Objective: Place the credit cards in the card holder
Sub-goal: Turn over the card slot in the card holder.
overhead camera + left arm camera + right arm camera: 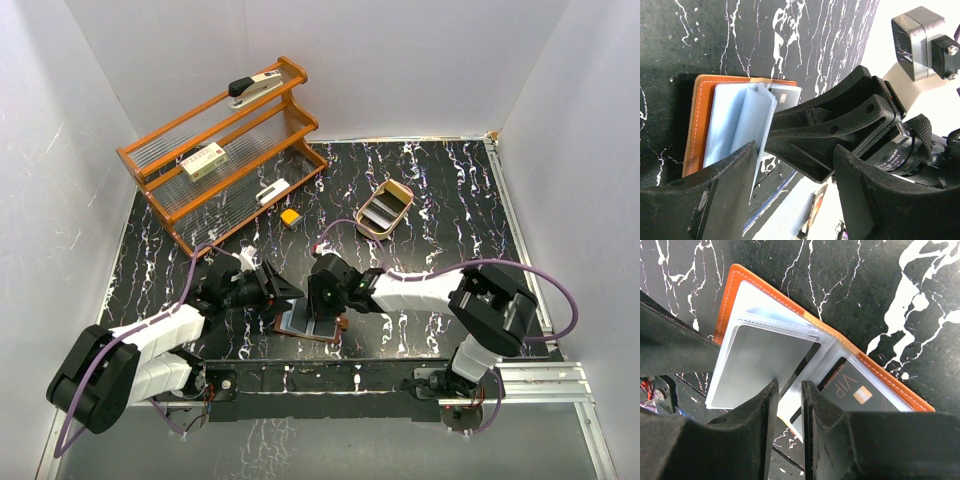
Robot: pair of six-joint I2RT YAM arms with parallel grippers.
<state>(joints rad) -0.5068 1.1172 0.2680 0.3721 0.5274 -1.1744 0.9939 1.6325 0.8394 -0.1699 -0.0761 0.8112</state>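
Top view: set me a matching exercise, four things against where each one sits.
Things:
1. stapler
2. yellow block
3. wooden tray
4. wallet

Places:
A. lying open, front centre
B. top shelf of the rack
C. furthest right of the four
D. on the dark surface just in front of the rack

Pairs: 1-B, 2-D, 3-C, 4-A

Bright even light, faint shadows, foreground seemingly blurred
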